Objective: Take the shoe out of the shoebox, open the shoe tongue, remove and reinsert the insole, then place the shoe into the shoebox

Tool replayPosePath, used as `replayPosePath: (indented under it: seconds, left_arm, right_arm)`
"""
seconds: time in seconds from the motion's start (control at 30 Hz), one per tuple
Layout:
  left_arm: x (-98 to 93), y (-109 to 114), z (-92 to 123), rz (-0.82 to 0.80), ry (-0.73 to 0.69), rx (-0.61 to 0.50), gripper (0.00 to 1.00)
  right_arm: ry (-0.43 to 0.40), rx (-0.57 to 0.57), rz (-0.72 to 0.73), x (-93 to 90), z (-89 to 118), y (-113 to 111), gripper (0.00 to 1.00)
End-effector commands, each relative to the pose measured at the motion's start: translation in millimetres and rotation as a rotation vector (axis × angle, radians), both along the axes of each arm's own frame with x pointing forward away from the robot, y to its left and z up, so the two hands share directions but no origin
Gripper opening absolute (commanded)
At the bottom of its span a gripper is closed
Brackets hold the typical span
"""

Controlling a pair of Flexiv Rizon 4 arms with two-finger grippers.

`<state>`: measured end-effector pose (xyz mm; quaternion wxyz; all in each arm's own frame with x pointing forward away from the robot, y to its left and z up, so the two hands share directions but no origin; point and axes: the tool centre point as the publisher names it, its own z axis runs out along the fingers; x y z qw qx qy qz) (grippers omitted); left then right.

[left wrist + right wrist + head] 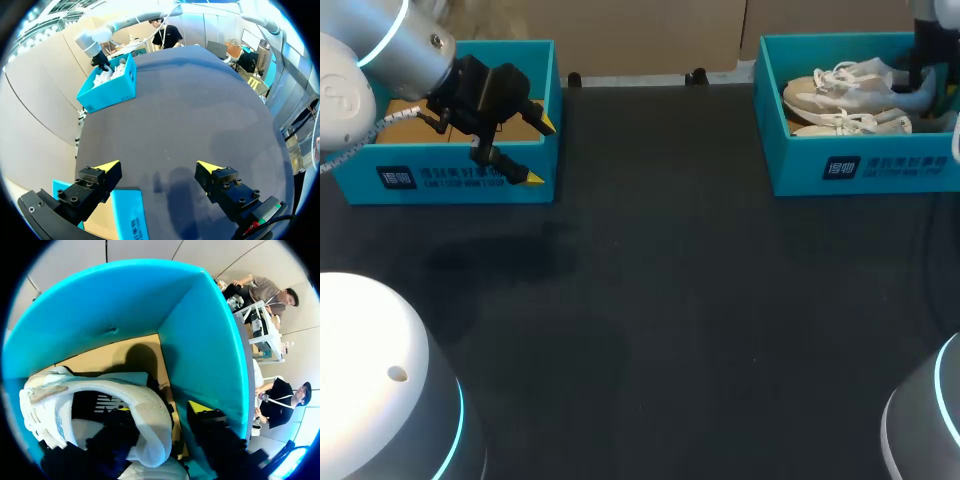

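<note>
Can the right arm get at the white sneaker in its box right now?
Probably yes: the right tool is inside the lidless teal cardboard box, at the heel of the white lace-up sneaker, nothing covering it.

Far-left on the desk (pixel 650 330): open box (pixel 450 178). Far-right, well apart from it: shoebox (pixel 860 165), with the shoes (pixel 830 92) lying side by side in it. We note our left hand (pixel 540 150) over the open box's front-right corner, and our right hand (pixel 920 82) down inside the shoebox at the shoes' right end.
</note>
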<state>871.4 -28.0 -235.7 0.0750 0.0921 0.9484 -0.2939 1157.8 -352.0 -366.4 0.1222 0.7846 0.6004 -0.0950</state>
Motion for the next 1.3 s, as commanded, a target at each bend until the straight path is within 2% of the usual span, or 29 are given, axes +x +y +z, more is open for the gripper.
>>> replayPosePath:
  seconds: [0.03, 0.2, 0.3, 0.4, 0.47, 0.6, 0.93, 1.3]
  left_arm:
    - [-0.4, 0.1, 0.1, 0.000, 0.000, 0.002, 1.00]
    - [-0.4, 0.1, 0.1, 0.000, 0.000, 0.002, 1.00]
    - [-0.4, 0.1, 0.1, 0.000, 0.000, 0.002, 1.00]
    - [-0.4, 0.1, 0.1, 0.000, 0.000, 0.002, 1.00]
    - [-0.4, 0.1, 0.1, 0.000, 0.000, 0.002, 1.00]
    - [-0.4, 0.1, 0.1, 0.000, 0.000, 0.002, 1.00]
    - [-0.4, 0.1, 0.1, 0.000, 0.000, 0.002, 1.00]
    - [-0.4, 0.1, 0.1, 0.000, 0.000, 0.002, 1.00]
  right_arm:
    - [0.006, -0.002, 0.002, 4.1, 5.8, 0.1, 0.60]
    - [-0.004, -0.003, 0.011, 4.9, 15.0, 3.3, 0.60]
    - [-0.010, -0.003, 0.024, 5.3, 22.3, 7.0, 0.64]
    - [-0.012, -0.004, 0.032, 4.7, 29.5, 10.9, 0.74]
    - [-0.011, -0.001, 0.043, 4.0, 35.0, 14.9, 0.76]
    - [-0.020, -0.005, 0.054, 1.3, 48.9, 21.1, 0.87]
    - [-0.066, 0.026, 0.079, -11.5, 77.9, 37.5, 0.96]
    - [-0.082, 0.048, 0.150, -39.1, 104.8, 61.6, 0.99]
